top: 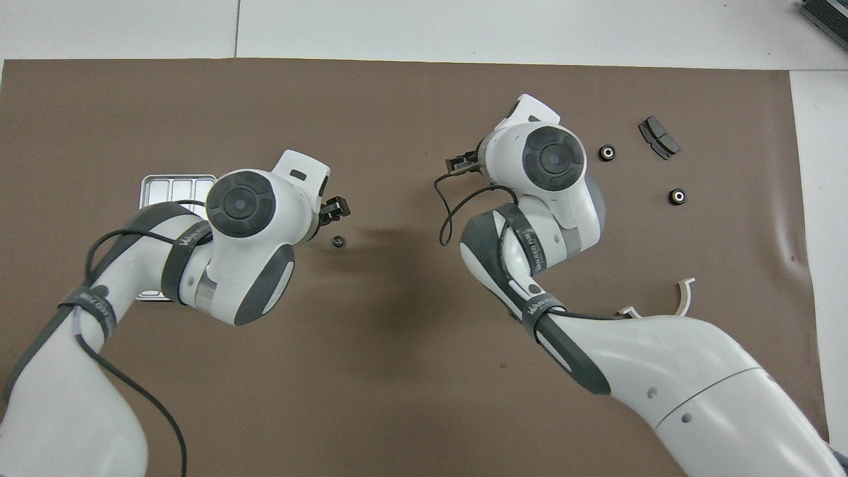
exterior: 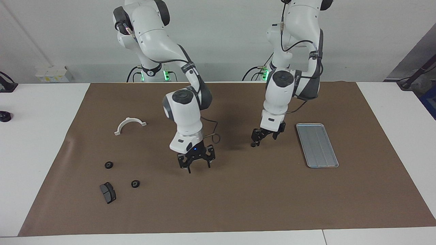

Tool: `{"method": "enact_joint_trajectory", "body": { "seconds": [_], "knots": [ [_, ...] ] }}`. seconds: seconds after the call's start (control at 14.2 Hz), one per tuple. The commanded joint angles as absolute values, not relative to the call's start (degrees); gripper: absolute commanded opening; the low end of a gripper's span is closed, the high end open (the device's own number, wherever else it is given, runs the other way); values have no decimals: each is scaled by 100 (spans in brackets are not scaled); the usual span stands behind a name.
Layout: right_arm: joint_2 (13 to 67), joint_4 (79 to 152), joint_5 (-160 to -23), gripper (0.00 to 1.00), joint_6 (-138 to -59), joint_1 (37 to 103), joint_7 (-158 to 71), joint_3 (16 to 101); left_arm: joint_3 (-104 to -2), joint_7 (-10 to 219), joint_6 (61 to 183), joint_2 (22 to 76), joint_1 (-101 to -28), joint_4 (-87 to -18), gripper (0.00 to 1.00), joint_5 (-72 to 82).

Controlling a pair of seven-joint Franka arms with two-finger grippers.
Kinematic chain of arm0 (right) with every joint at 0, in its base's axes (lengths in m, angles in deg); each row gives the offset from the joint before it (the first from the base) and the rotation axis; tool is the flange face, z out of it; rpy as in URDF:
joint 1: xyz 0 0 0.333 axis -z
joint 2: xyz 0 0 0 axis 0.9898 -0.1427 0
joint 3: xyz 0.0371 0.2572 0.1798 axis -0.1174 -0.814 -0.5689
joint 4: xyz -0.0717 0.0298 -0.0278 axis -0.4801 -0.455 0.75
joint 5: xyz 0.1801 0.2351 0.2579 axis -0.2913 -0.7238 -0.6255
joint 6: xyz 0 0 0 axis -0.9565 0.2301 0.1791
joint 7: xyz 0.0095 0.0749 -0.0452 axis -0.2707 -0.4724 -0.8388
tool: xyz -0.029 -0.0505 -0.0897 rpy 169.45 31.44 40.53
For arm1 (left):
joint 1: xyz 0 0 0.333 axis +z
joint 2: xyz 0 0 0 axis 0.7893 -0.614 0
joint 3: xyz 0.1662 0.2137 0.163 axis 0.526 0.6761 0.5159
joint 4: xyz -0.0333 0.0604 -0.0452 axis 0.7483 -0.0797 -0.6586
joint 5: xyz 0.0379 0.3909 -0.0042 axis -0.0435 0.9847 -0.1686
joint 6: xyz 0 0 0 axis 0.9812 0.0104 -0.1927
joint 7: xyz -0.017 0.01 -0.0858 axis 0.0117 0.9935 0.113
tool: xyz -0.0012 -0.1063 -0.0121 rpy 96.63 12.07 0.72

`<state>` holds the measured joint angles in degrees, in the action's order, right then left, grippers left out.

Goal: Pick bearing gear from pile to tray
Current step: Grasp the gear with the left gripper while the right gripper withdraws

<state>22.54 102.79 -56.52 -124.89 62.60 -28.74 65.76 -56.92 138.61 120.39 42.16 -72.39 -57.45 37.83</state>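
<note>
One small black bearing gear [exterior: 253, 145] [top: 338, 241] lies alone on the brown mat, between the tray and the pile. My left gripper [exterior: 264, 136] [top: 336, 209] hangs open just above it, one fingertip close to the gear, nothing held. The silver ridged tray [exterior: 316, 145] [top: 173, 187] lies toward the left arm's end, half hidden under the left arm in the overhead view. My right gripper [exterior: 196, 166] [top: 458, 163] hovers open and empty over bare mat mid-table. The pile lies at the right arm's end, with two more gears [exterior: 108, 165] [exterior: 135, 183] [top: 607, 153] [top: 676, 197].
A dark brake pad [exterior: 108, 192] [top: 658, 137] lies by the two gears. A white half-ring bracket [exterior: 129, 125] [top: 682, 298] lies nearer the robots. Small items sit on the white table [exterior: 41, 112] off the mat.
</note>
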Motion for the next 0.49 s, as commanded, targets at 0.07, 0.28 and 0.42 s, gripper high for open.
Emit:
{"method": "enact_joint_trajectory", "body": {
  "seconds": [0.07, 0.28, 0.42],
  "knots": [
    [2263, 10285, -5563, 82, -12425, 6842, -3955, 6472, -5596, 14193, 12271, 4049, -7365, -5812, 55, 3926],
    [2254, 10302, -5563, 83, -12478, 7316, -4632, 6472, -5604, 14519, 12360, 4049, -7383, -5926, 46, 3926],
    [2246, 10329, -5563, 83, -12478, 7624, -5020, 6472, -5613, 14528, 12316, 4057, -7383, -5935, 45, 3926]
  ]
}}
